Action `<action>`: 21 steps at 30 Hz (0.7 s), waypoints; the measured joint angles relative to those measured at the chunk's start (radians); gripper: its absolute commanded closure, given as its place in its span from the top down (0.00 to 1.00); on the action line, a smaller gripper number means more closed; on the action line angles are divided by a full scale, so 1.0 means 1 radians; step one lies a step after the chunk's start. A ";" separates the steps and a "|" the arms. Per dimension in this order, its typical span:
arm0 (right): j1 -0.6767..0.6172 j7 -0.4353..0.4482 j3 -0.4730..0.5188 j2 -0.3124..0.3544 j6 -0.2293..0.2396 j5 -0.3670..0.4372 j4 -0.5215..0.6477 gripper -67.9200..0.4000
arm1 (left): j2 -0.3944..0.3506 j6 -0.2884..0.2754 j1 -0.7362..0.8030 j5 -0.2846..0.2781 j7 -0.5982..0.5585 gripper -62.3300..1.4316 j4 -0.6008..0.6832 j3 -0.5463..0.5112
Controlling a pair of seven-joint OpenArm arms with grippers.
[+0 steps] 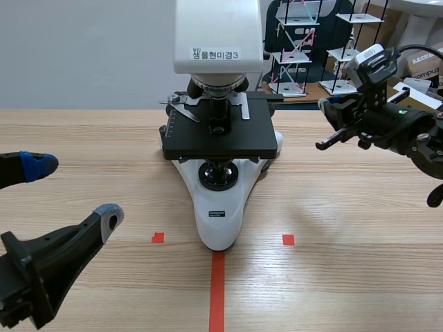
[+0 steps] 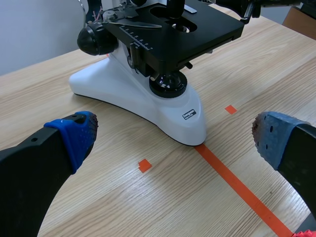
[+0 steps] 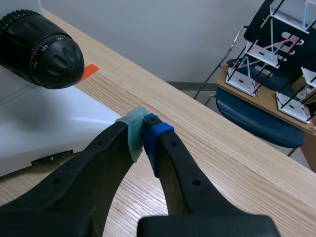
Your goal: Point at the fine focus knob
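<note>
Black over white, the microscope [image 1: 219,138] stands in the middle of the frame on the wooden counter [image 1: 346,228]. Its pale foot sits at the far end of the orange-red tape line [image 1: 217,290], and its dark stage [image 1: 218,128] is level above.

The right pincer [image 1: 322,144] comes in from the upper right of the scene view. Its two fingers are pressed together on nothing and aimed toward the microscope's right flank, near it but clear of it. In the right wrist view the grey-green and blue pads meet at the tip of the right pincer [image 3: 143,134]. The fine focus knob [image 3: 61,58], the small ribbed cap at the end of a larger black dial, lies ahead of them on the grey-green pad's side, apart from the tip.

The left pincer [image 1: 73,190] sits low at the left of the scene view, spread wide and holding nothing, well apart from the microscope. In its own wrist view another black knob [image 2: 96,39] shows on the microscope's side, beyond the blue pad.

A white wire rack [image 1: 304,48] stands behind the counter at the upper right.
</note>
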 measured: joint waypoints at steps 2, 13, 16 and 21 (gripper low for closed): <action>0.000 0.000 0.000 0.000 0.000 -0.003 0.000 0.00 | 0.000 0.000 0.000 0.000 0.000 1.00 0.000 0.000; 0.000 0.000 0.000 0.000 0.030 -0.028 0.000 0.00 | 0.000 0.000 0.000 0.000 0.000 1.00 0.000 0.000; 0.000 0.000 0.000 0.000 0.029 -0.029 0.000 0.00 | 0.000 0.000 0.000 0.000 0.000 1.00 0.000 0.000; 0.000 0.000 0.000 0.000 0.029 -0.029 0.000 0.00 | 0.000 0.000 0.000 0.000 0.000 1.00 0.000 0.000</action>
